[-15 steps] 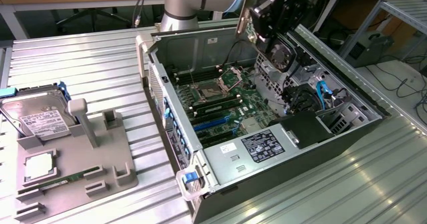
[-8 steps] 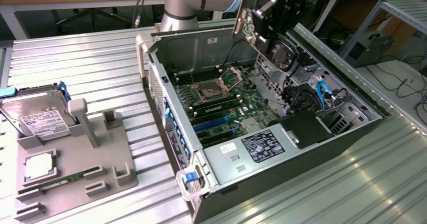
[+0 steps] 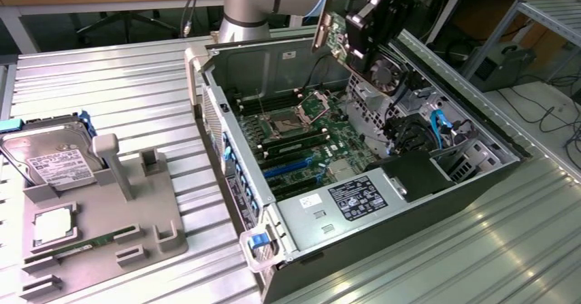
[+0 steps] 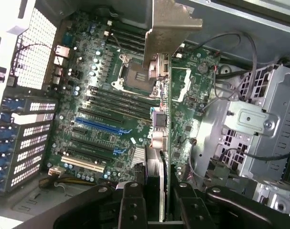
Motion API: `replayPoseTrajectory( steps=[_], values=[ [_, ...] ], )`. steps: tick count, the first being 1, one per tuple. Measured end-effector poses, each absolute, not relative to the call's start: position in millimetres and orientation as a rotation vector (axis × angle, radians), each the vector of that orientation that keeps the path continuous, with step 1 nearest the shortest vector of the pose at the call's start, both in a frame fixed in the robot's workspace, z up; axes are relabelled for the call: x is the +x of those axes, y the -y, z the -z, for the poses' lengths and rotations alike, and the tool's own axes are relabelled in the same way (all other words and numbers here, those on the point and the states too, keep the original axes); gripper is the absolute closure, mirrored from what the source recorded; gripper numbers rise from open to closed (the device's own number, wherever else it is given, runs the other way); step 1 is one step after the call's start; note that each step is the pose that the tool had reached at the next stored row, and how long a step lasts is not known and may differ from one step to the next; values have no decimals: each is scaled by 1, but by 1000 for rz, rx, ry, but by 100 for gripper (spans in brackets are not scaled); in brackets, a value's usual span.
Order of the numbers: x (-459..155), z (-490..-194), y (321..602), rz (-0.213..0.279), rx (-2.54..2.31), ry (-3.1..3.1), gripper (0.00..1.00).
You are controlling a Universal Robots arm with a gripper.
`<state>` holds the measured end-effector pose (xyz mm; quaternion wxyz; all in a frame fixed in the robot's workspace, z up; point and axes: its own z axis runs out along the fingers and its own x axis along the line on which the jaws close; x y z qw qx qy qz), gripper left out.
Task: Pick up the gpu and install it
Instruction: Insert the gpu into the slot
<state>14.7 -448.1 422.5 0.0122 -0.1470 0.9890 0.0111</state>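
Black two-fingered pincer (image 3: 361, 42) is clamped on the gpu (image 3: 333, 33) — a thin, flat, dark circuit card with a long silver metal bracket along one end — and holds it in the air over the far side of the open grey metal computer tower (image 3: 272, 202), which lies on its side on the ribbed metal counter (image 3: 109, 86). From the wrist, the gpu (image 4: 161, 119) appears edge-on between the black fingers (image 4: 130, 205), above the green motherboard (image 4: 102, 109) and its long blue slot (image 4: 99, 125). Toward the exterior view's left, a grey plastic fixture (image 3: 136, 209) carries a boxy silver hard drive (image 3: 50, 158) and a narrow green memory stick (image 3: 77, 248).
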Motion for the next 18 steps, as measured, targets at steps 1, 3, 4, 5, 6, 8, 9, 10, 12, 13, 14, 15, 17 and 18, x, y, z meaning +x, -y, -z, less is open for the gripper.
replayPoseTrajectory(
  steps=[1,3,4,5,6,8,9,10,12,13,14,15,17,18],
  values=[
    [15,-422,448,-35,-486,-3079,72],
    [15,-422,448,-35,-530,-3072,72],
    [15,-422,448,-36,-561,-3067,72],
    [15,-422,448,-36,-584,-3063,72],
    [15,-422,448,-36,-602,-3059,72],
    [15,-422,448,-37,-638,-3052,72],
    [15,-422,448,-37,-652,-3049,72],
    [15,-422,448,-37,-670,-3046,72],
    [15,-422,448,-38,-708,-3037,72],
    [15,-422,448,-38,-726,-3033,72],
    [15,-422,448,-38,-741,-3030,72],
    [15,-422,448,-38,-763,-3024,72],
    [15,-422,449,-39,-796,-3016,72],
    [15,-422,449,-39,-812,-3012,72]
  ],
)
